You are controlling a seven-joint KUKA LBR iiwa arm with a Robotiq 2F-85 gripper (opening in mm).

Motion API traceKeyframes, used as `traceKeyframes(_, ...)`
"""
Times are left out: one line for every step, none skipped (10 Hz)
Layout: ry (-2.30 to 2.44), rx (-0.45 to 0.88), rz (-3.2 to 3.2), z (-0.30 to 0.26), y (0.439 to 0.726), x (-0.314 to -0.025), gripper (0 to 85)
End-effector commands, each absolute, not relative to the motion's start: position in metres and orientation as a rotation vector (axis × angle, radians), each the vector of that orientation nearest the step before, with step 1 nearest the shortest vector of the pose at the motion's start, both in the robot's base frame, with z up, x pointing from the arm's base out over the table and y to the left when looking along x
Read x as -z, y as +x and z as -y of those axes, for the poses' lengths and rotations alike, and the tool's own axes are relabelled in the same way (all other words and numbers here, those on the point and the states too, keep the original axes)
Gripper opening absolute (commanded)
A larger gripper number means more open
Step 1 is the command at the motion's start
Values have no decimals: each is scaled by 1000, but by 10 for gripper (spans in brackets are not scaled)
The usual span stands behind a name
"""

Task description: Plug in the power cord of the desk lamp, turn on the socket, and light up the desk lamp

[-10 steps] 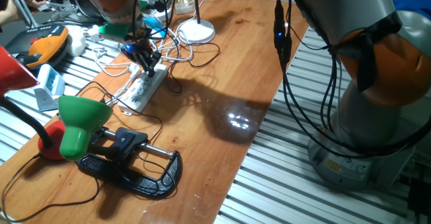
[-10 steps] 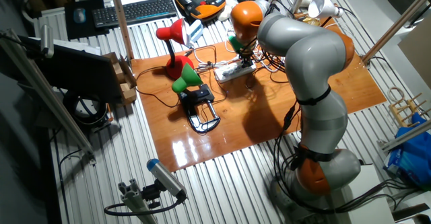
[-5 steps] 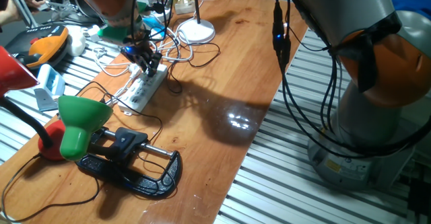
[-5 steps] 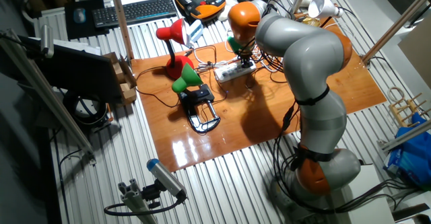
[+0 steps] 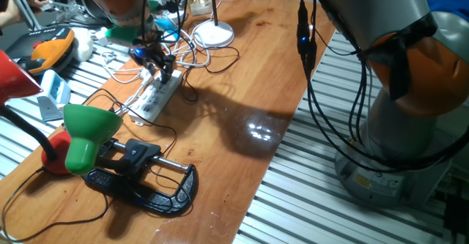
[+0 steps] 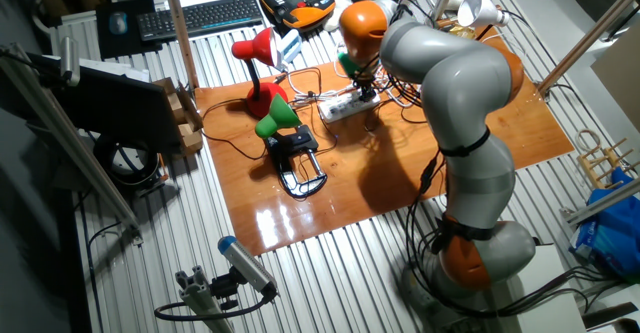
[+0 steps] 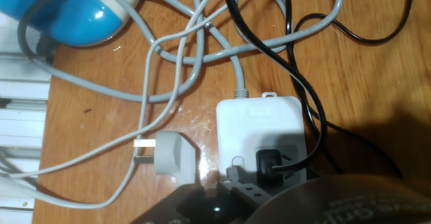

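The gripper [image 5: 163,69] hangs just above the end of the white power strip [image 5: 155,97] nearest the desk lamp [image 5: 213,33]; whether its jaws are parted or closed cannot be told. In the hand view the black plug [image 7: 271,163] sits in the strip's end outlet at 6 o'clock, its power cord [image 7: 304,96] running to 12, with a loose white plug [image 7: 163,155] lying at 8 o'clock.

A green-shaded clamp lamp [image 5: 91,134] with a black clamp [image 5: 146,182] sits beside a red-shaded lamp [image 6: 255,53].
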State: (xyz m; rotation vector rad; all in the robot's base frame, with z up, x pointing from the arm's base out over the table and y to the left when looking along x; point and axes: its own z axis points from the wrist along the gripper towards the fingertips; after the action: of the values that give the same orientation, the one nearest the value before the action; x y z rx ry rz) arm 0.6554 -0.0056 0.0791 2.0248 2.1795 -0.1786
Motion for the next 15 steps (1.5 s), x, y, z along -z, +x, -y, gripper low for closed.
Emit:
traceKeyframes(2028,181,-2181,5,657,-81,340)
traceKeyframes(2033,190,-2178,4,659,-84,170)
traceKeyframes(2041,200,-2169,3,660,-86,170)
traceKeyframes(2056,197,-2158,3,662,-87,170)
traceKeyframes(2075,189,-2156,1,663,-88,170)
traceKeyframes(2093,192,-2147,1,666,-91,340)
traceKeyframes(2100,192,-2141,1,665,-91,340)
traceKeyframes(2111,188,-2135,2,664,-90,340)
traceKeyframes(2114,172,-2136,2,662,-88,340)
traceKeyframes(2124,166,-2124,2,662,-89,680)
traceKeyframes(2133,158,-2109,2,662,-89,680)
traceKeyframes(2145,151,-2095,1,663,-90,680)
traceKeyframes(2161,137,-2085,1,664,-91,680)
traceKeyframes(2175,120,-2095,5,666,-96,680)
traceKeyframes(2183,109,-2102,9,668,-104,680)
